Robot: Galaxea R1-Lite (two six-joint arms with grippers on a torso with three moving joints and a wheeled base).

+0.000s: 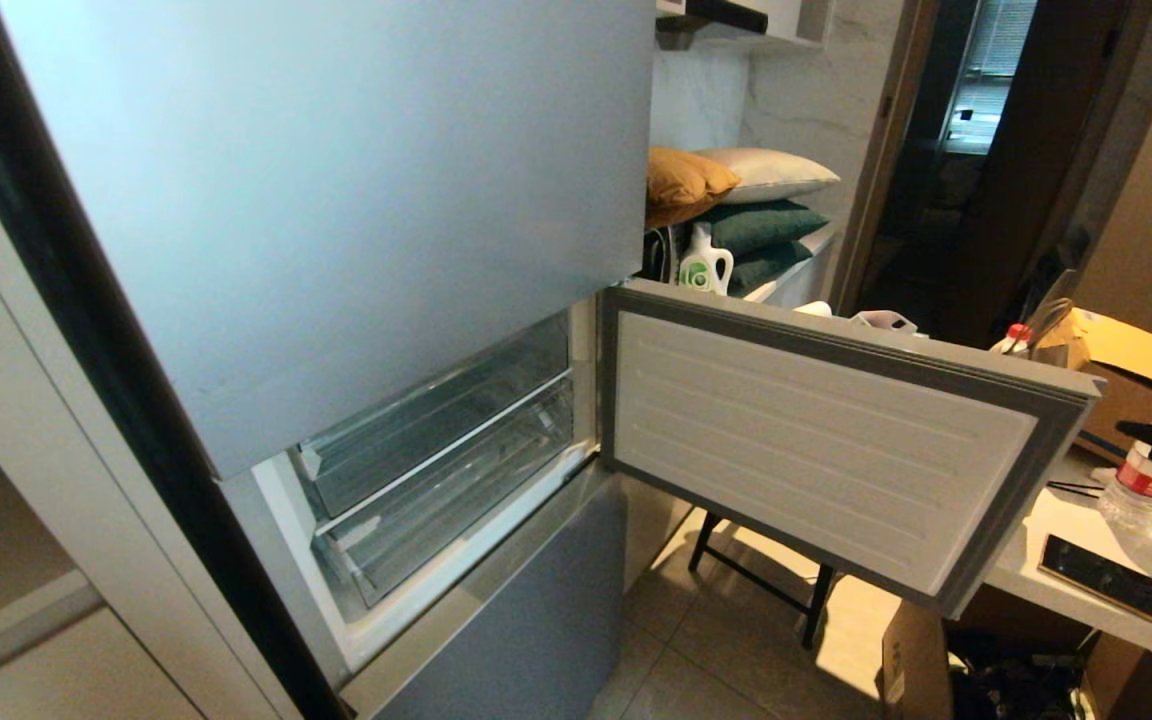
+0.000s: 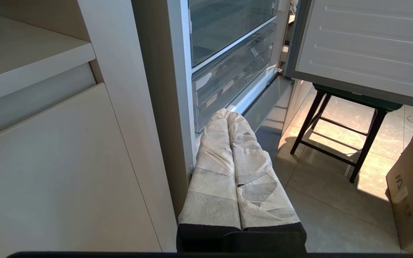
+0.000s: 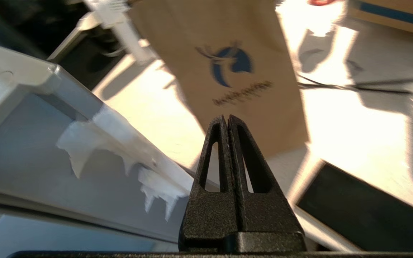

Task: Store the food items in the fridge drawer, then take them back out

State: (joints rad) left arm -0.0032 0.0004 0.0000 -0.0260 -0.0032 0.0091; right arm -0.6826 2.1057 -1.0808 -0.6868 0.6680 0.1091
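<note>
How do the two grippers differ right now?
The left gripper has fingers wrapped in pale paper-like covering; the right gripper has bare black fingers with cut-out slots. The left points toward the fridge's clear drawers; the right is over a white table beside the open fridge door. Both are shut and hold nothing.

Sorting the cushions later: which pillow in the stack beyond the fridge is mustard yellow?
The mustard-yellow pillow on top at the left, beside the cream pillow; the two dark green pillows lie beneath.

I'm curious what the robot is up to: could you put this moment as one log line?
fridge door: open | fridge drawer: pushed in | food items: unseen | left gripper: shut, idle near fridge | right gripper: shut, empty, by door edge
</note>
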